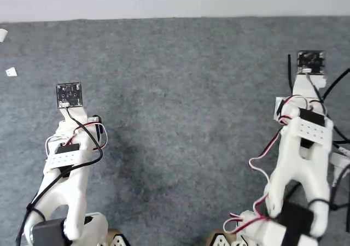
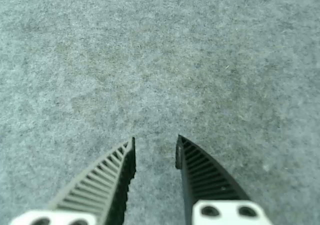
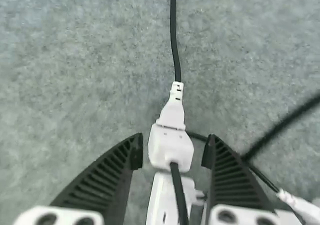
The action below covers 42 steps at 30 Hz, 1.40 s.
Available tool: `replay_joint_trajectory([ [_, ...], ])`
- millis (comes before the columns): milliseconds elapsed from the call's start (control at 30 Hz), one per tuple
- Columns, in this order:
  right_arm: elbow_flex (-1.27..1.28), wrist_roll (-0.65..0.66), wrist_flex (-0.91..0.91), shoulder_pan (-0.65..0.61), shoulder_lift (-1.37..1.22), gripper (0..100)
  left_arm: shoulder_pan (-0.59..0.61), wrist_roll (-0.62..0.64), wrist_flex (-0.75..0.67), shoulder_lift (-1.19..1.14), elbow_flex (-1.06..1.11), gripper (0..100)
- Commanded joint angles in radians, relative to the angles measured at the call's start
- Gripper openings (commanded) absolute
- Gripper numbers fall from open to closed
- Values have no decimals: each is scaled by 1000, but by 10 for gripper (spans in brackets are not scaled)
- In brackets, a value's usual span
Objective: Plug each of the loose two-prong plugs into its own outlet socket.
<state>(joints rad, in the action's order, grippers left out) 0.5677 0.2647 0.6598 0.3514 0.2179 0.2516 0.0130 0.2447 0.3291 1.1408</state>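
— Where's the plug?
— The white plug (image 3: 170, 150) lies between the fingers of the right pincer (image 3: 173, 139), with gaps on both sides, so that pincer is released. The plug's long axis runs straight ahead, its black cord (image 3: 173, 40) leading away from the narrow end.
— And the left pincer (image 2: 155, 139)?
— Released too, well apart from the plug, over the bare grey felt bench (image 2: 160, 60). I'd say the right arm is nearer. A pale wall (image 1: 175, 0) stands beyond.
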Motion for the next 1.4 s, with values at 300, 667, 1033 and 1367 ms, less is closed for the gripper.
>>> replay_joint_trajectory([
  [300, -26, -11, 361, -33, 406, 35, 6, 3, -26, 20, -12, 126],
  [667, 98, -11, 611, -33, 819, 9, 6, 3, -26, 20, -8, 126],
  [1033, 582, -3, 615, -27, 1610, 9, 18, 3, -25, 44, 5, 123],
  [1367, 795, -11, 538, -35, 1544, 9, 91, 5, 26, 554, 358, 122],
])
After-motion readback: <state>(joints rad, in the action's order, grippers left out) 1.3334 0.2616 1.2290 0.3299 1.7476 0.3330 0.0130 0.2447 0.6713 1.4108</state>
